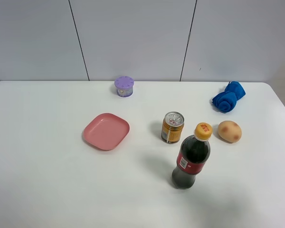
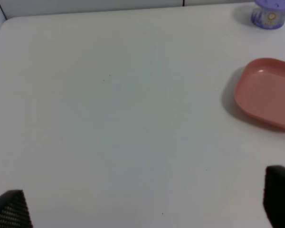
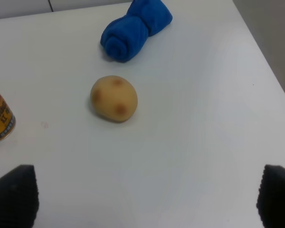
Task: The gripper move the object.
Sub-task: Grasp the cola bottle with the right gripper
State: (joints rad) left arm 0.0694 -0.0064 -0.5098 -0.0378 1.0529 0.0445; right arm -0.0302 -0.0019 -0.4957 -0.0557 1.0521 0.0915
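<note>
The tall clear plastic cola bottle with red label and orange cap (image 1: pixel 191 156) stands upright right of centre, on the near side of the short gold can (image 1: pixel 172 127). Neither wrist camera catches it. The right gripper (image 3: pixel 145 197), fingers spread wide and empty, looks the nearer. The left gripper (image 2: pixel 145 204), equally wide, hangs beside the square pink plate (image 2: pixel 266 92).

No words can be read. The bottle (image 1: pixel 192 156) has a red label (image 1: pixel 187 164) with a white patch, too blurry. Its cap (image 1: pixel 203 130) shows small red marks. The gold can (image 1: pixel 172 127) has red writing, too small.
</note>
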